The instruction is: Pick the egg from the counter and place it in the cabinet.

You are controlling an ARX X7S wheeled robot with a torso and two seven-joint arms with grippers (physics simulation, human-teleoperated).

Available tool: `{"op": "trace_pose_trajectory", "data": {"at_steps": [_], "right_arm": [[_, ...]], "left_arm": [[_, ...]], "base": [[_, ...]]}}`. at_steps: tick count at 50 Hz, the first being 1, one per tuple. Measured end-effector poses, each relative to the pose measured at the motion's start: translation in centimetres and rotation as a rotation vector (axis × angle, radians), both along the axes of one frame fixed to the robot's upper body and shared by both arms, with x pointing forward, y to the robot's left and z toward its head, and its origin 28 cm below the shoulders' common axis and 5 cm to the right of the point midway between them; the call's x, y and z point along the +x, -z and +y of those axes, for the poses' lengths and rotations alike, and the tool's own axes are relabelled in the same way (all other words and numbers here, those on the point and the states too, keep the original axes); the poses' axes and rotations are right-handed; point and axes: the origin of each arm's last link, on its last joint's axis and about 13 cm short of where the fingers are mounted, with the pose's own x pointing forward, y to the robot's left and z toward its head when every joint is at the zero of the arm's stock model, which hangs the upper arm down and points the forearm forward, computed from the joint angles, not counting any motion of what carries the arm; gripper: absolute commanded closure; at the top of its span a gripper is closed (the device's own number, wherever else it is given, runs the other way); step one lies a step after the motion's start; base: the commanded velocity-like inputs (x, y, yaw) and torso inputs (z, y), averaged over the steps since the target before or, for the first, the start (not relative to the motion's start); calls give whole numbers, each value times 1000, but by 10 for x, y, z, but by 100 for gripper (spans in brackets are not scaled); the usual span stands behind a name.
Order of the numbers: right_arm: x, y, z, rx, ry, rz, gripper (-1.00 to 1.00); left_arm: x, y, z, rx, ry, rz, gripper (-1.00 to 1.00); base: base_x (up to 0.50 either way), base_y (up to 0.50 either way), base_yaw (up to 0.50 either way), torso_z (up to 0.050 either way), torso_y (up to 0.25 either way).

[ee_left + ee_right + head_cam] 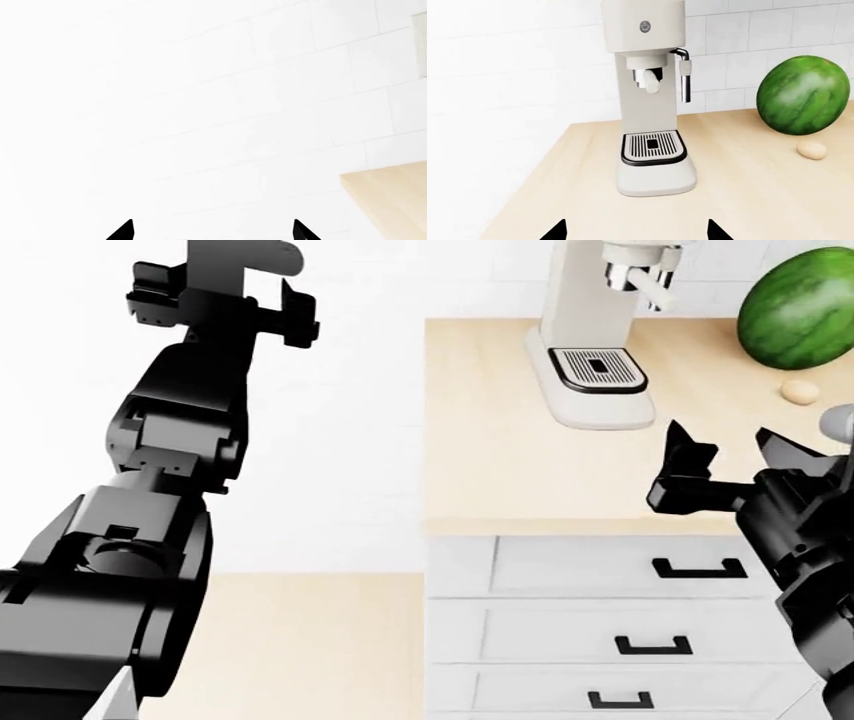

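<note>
The egg (pixel 799 391) is a small pale tan oval lying on the light-wood counter (pixel 494 460), just in front of the watermelon; it also shows in the right wrist view (pixel 812 149). My right gripper (pixel 731 455) is open and empty, hovering over the counter's front edge, short of the egg and to its left. In the right wrist view its gripper (pixel 636 231) shows only two spread black tips. My left gripper (pixel 227 305) is raised off the counter's left end near the white tiled wall, open and empty; its tips are spread in the left wrist view (pixel 213 231). A drawer cabinet shows below the counter.
A white espresso machine (pixel 594 340) stands at the back of the counter, left of the egg. A big striped green watermelon (pixel 798 308) sits at the back right. White drawer fronts with black handles (pixel 698 567) are below the counter. The counter's corner (pixel 393 200) shows in the left wrist view.
</note>
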Motion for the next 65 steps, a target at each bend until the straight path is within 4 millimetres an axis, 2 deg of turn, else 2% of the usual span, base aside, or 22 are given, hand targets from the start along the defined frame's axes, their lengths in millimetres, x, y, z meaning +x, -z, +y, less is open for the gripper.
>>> {"op": "trace_pose_trajectory", "data": {"at_steps": [18,28,31,39,45,52,65], "right_arm": [[3,0,-12,11,50,19,-100],[3,5,-19,24,77,28,-100],[4,6,-21,28,85,31,-100],[8,11,-25,26,82,39,-100],[9,13,-27,20,79,42,-100],[9,13,-26,3,72,36,-100],[6,11,-20,-28,31,16,-100]], "left_arm": [[-1,5,7,-34,-82,38,-100],[-3,17,17,-91,-176,55,-100],[-4,21,23,-113,-248,49,-100],[-12,38,58,-163,-516,20,-100],[-18,49,75,-174,-645,14,-100],[-21,55,85,-167,-703,5,-100],[-23,55,91,-138,-696,-13,-100]], "base": [[104,-487,0,0,0],[105,-486,0,0,0],[105,-486,0,0,0],[107,-485,0,0,0],[147,-472,0,0,0],[453,-162,0,0,0],[500,-3,0,0,0]]}}
